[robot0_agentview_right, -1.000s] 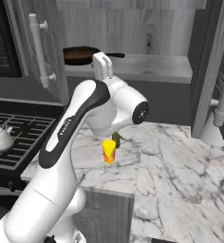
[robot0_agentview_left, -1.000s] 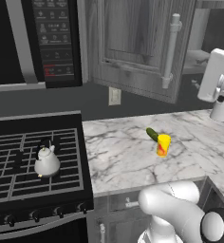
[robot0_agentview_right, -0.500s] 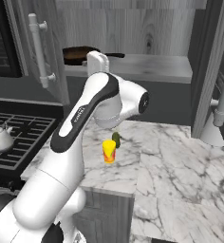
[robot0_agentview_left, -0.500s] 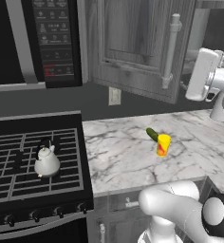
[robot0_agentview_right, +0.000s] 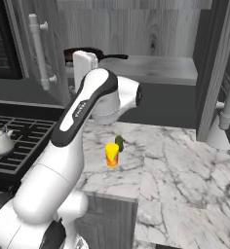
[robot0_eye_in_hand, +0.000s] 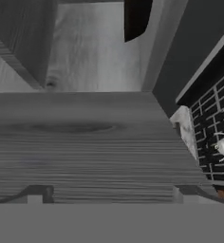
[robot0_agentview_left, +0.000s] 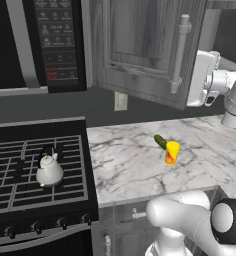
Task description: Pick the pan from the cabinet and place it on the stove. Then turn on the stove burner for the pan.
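Note:
The pan (robot0_agentview_right: 90,51) lies on the open cabinet's shelf (robot0_agentview_right: 156,68); its dark-brown body is partly covered by my hand and its black handle (robot0_agentview_right: 114,57) points right. My gripper (robot0_agentview_right: 84,61) is raised to shelf height just in front of the pan. In the hand view its two fingertips (robot0_eye_in_hand: 35,193) stand far apart at the bottom, and the gripper (robot0_eye_in_hand: 109,195) is open with only grey wood grain between them. The stove (robot0_agentview_left: 20,165) sits lower left, with knobs (robot0_agentview_left: 37,227) along its front.
A white kettle (robot0_agentview_left: 49,171) stands on the stove grates. A yellow cup and a green cucumber lie on the marble counter (robot0_agentview_left: 125,165). The open cabinet door (robot0_agentview_left: 145,50) with its bar handle (robot0_agentview_left: 180,55) hangs close to my hand. The microwave (robot0_agentview_left: 35,45) is above the stove.
My hand has swung left toward the cabinet opening and now covers part of the pan in the right base view. The jaws stay wide apart. Nothing else moved.

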Controlling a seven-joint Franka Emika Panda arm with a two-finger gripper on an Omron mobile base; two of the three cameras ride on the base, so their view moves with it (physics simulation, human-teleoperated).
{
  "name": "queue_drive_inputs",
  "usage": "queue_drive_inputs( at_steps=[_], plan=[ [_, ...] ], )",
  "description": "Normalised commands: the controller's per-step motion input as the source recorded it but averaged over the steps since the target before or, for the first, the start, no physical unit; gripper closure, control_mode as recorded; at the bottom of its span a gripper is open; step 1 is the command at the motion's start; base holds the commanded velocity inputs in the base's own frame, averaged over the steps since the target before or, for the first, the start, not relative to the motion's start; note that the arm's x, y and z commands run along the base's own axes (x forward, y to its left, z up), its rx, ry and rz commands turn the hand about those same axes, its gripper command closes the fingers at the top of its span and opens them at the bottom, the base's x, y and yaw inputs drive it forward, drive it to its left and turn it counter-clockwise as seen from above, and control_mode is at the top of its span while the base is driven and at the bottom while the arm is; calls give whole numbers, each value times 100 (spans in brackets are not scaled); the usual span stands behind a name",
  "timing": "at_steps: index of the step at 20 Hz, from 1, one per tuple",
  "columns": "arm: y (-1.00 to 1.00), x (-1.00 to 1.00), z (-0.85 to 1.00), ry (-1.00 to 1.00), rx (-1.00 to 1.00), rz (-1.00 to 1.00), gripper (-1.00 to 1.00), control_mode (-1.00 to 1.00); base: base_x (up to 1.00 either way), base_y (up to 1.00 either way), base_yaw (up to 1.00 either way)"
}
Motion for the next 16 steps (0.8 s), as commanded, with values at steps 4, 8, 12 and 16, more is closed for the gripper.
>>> queue_drive_inputs(
  at_steps=[4, 8, 12, 16],
  plan=[
    [55, -46, 0, 0, 0, 21, -100, -100, 0, 0, 0],
    [55, -66, 0, 0, 0, 18, -100, -100, 0, 0, 0],
    [59, -73, 0, -1, 0, 16, -100, -100, 0, 0, 0],
    [65, -67, 0, -1, -1, 15, -100, -100, 0, 0, 0]
  ],
)
